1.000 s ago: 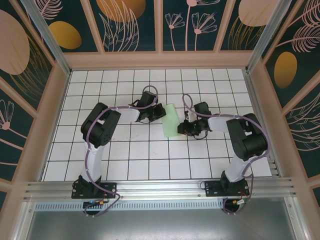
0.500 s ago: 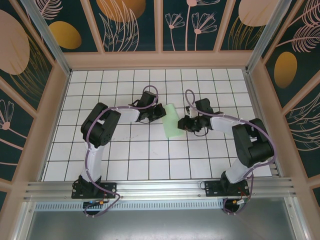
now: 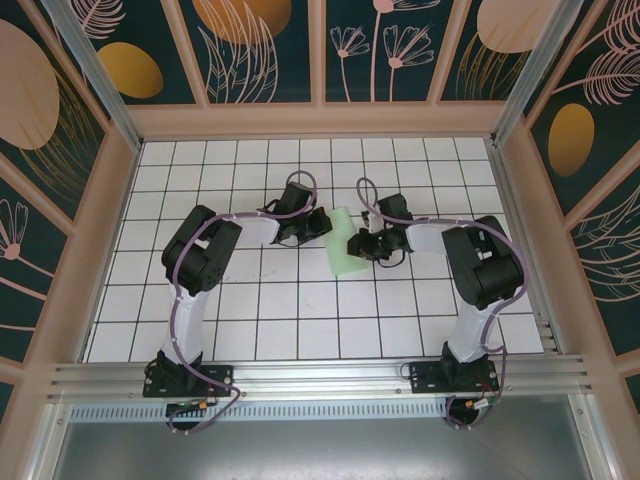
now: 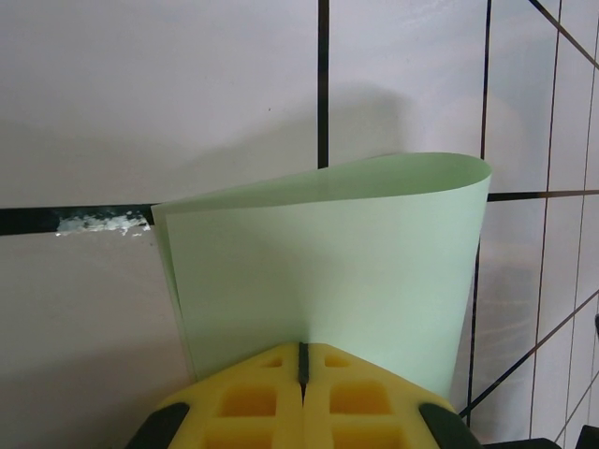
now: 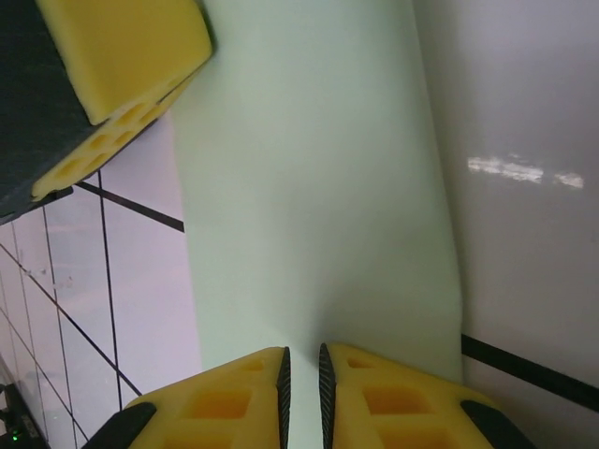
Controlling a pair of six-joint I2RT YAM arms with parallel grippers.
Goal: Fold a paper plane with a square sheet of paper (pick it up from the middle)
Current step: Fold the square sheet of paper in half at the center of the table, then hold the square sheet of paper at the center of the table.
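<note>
Right gripper (image 3: pixel 358 245), shifted left onto the square sheet of paper (image 3: pixel 342 260) at the centre of the tiled table (image 3: pixel 250 300), pads near-closed, grasp indeterminate; left gripper (image 3: pixel 322 226) clenched on its doubled edges, apparently steadying the fold for creasing

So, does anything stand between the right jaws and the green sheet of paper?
Nothing visible does. The right gripper sits over the right side of the square sheet of paper, its jaws almost together over it. The left gripper pinches the sheet on the far side, out of the right one's way.
</note>
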